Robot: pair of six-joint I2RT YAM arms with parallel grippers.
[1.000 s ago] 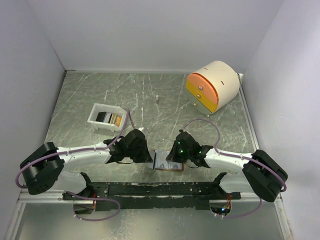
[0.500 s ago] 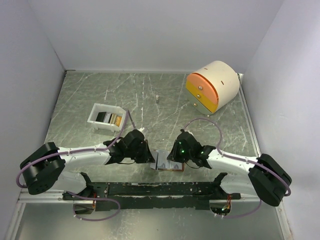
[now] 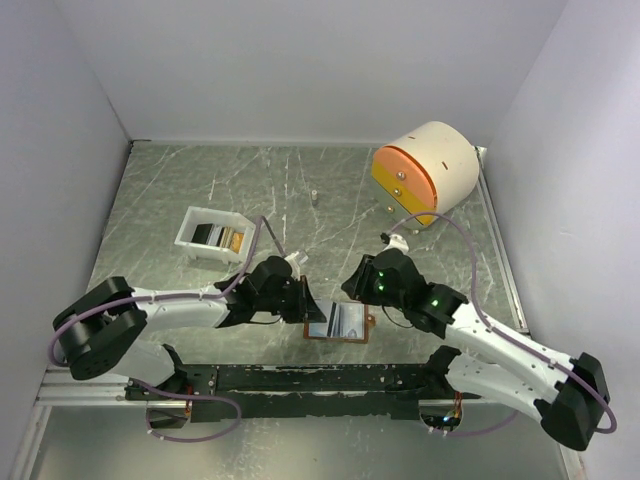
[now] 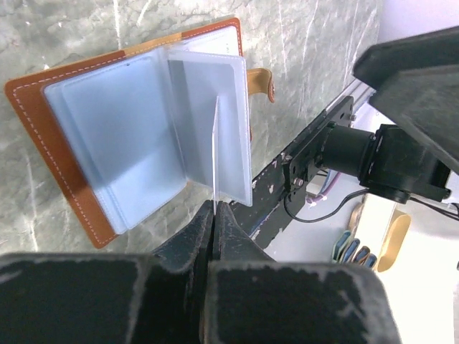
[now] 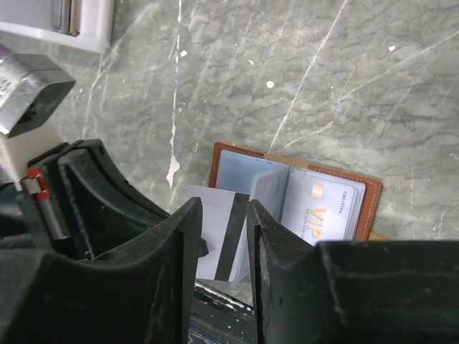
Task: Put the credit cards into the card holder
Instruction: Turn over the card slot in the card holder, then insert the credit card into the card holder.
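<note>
Nearest the viewer, the dark mounting rail (image 3: 320, 380) runs along the near edge of the green marbled table (image 3: 200, 180) and carries both arm bases.

Just beyond the rail, between the two arms, the card holder (image 4: 39, 136) lies open. Its rust-brown cover is down and its pale blue-grey sleeves face up.

The left gripper (image 4: 215, 211) meets the holder from its left side. Its jaws are pressed fully together on the edge of one silver-grey striped card, which stands upright and edge-on to the left wrist camera.

In the right wrist view the striped card (image 5: 215, 229) shows at a raised clear leaf. I cannot tell whether it sits inside the sleeve or only against it. A second card, the VIP card (image 5: 326, 208), lies flat in a sleeve on the holder's other half.

The right gripper (image 5: 222, 208) hangs over the holder's far right corner. Its jaws are partly apart with nothing between them, and the striped card shows below through the gap.

Farther back on the left, a white tray (image 3: 190, 232) holds more cards (image 3: 222, 237) in dark and gold-yellow.

Farthest, at the right rear, stands the cream-and-orange round drawer unit (image 3: 425, 170).
</note>
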